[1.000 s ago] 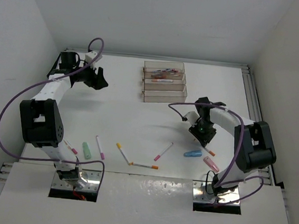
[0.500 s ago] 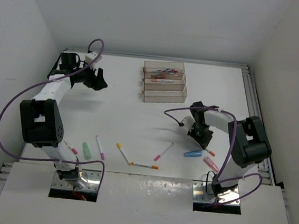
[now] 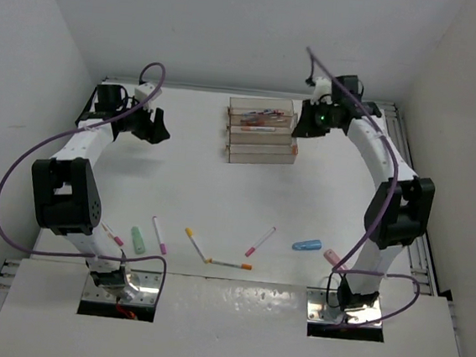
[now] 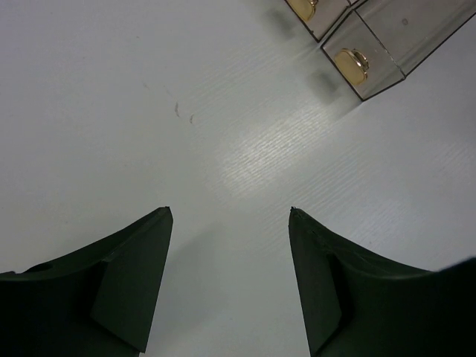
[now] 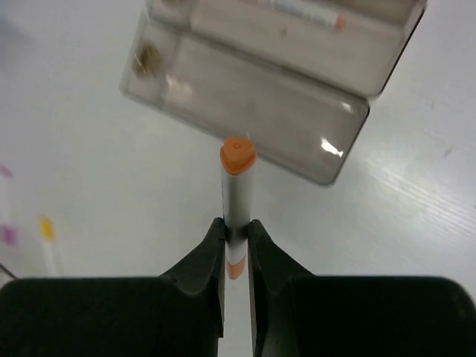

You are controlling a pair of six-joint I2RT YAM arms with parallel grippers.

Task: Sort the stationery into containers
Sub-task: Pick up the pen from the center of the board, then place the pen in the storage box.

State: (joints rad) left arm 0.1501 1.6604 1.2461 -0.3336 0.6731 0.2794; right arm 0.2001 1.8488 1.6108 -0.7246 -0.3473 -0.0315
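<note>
The orange-capped pen [image 5: 237, 182] is pinched in the right gripper [image 5: 236, 223]. The jaws are narrowed on its white barrel just above an orange band, and the cap points away from the wrist. In the top view the right gripper [image 3: 311, 122] sits upper right of centre, just beside the right-hand ends of the containers [image 3: 262, 131].

This looks like the carry-and-place step: the pen is lifted and brought to the trays but not yet let go. In the right wrist view the cap lies over the near edge of the nearest tray [image 5: 245, 104], which looks empty. The tray beyond it [image 5: 349, 33] already holds a white pen with an orange end.

The next move probably calls for turning the pen to lie along the length of a tray, lowering it inside the walls, and only then opening the jaws. The trays are narrow, though about twice as long as a pen, so a crooked release could leave it propped on a rim.

The left gripper [image 4: 230, 216] stands wide and holds nothing. It hangs over bare surface [image 3: 187, 182] in the upper left of the top view.

More stationery lies along the lower part of that view: a pink-capped pen [image 3: 260, 241], a blue stub [image 3: 307, 244], a green stub [image 3: 138, 238] and a yellow-capped pen [image 3: 195, 242].
</note>
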